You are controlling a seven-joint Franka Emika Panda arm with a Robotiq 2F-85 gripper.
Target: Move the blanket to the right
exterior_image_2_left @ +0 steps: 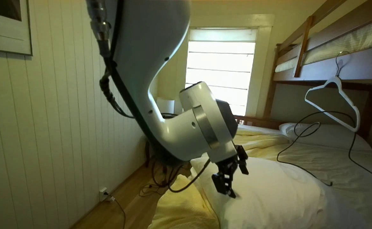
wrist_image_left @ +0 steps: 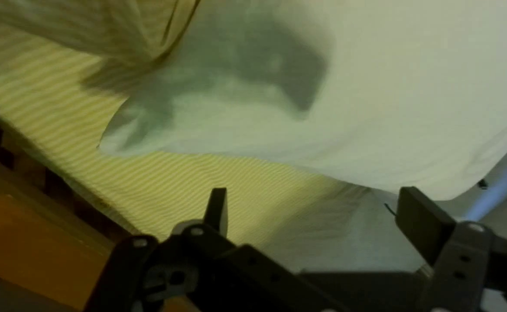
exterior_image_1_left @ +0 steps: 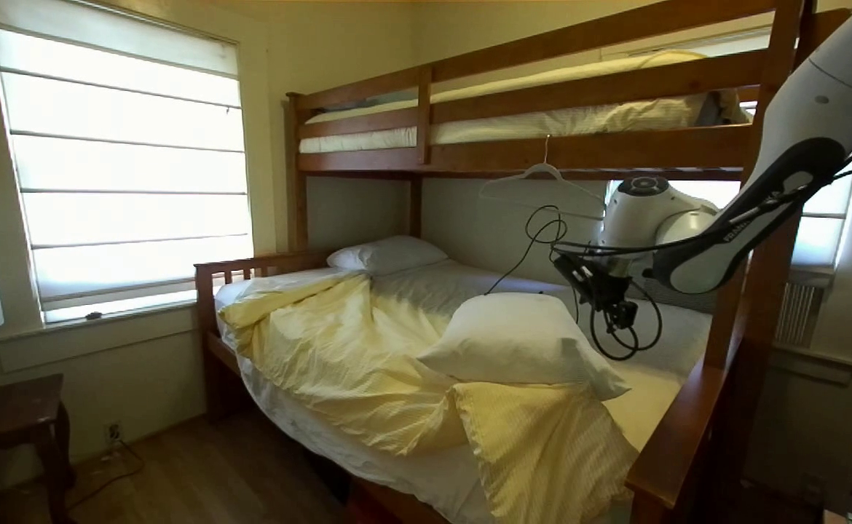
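The pale yellow blanket (exterior_image_1_left: 353, 349) lies wrinkled along the near side of the bed, with one end folded over the edge close to the footboard. In an exterior view its yellow end (exterior_image_2_left: 186, 206) shows at the bottom. In the wrist view a bunched fold (wrist_image_left: 119, 26) lies at upper left over striped yellow cloth (wrist_image_left: 184, 177). A plump white pillow (exterior_image_1_left: 521, 338) rests on the blanket and hides part of it. My gripper (exterior_image_2_left: 239, 184) is open and empty, above the bed beside the pillow. In the wrist view nothing is between the fingers (wrist_image_left: 314, 195).
A wooden footboard (exterior_image_1_left: 673, 437) and a bunk post stand near the arm. The upper bunk rail (exterior_image_1_left: 579, 149) is overhead, with a white hanger (exterior_image_2_left: 335, 79) hanging from it. A black cable (exterior_image_2_left: 287, 149) loops above the bed. Another pillow (exterior_image_1_left: 389, 255) lies at the far end.
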